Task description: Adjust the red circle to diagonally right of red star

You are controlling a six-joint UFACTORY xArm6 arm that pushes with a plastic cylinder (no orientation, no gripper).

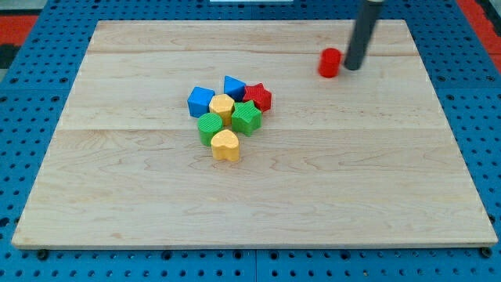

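My tip, just a bare rod with nothing to clamp, is sitting right beside the red circle on its right, well up-right of the red star, so I'm clear of the cluster.

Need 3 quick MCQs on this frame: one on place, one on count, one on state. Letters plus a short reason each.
1. Where is my tip relative to the red circle?
A. just to its right in the view
B. far to its left
C. below the cluster

2. How many blocks sit on the wooden board?
A. five
B. eight
C. nine

3. The red circle is:
A. touching the red star
B. apart from the cluster
C. stacked on a block

A: the rod ends beside the circle's right edge.
B: seven clustered plus one alone.
B: bare board separates it from the star.
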